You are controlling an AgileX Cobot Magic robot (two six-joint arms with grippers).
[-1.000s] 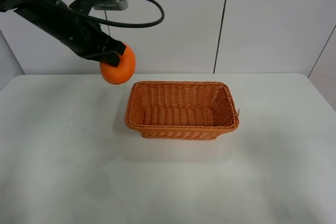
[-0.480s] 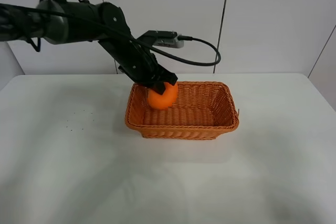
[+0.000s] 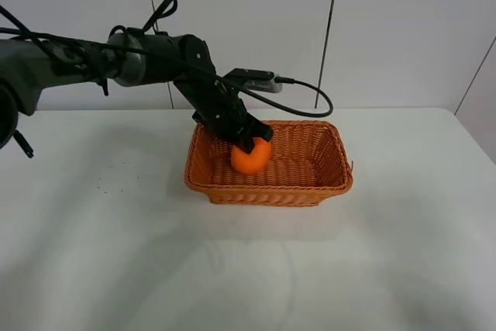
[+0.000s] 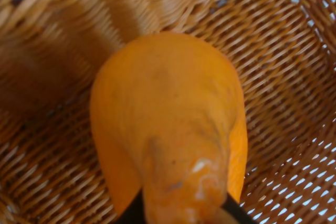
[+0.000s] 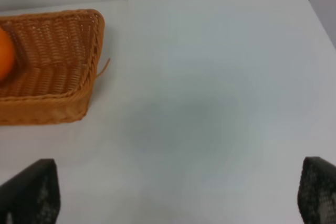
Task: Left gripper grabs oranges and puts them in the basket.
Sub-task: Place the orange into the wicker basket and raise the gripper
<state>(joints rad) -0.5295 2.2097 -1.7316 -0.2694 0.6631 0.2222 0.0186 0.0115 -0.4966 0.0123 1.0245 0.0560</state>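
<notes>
My left gripper is shut on the orange and holds it low inside the left half of the woven basket. I cannot tell whether the fruit touches the basket floor. In the left wrist view the orange fills the frame over the wicker weave, with black fingertips at its sides. In the right wrist view, the basket and a sliver of the orange show at one edge. My right gripper is open over bare table.
The white table surrounds the basket. A black cable loops from the left arm behind the basket. White wall panels stand at the back. A few dark specks lie on the table left of the basket.
My left gripper carried the orange from above the table left of the basket, over the rim, and lowered it into the basket. The basket has not moved.
</notes>
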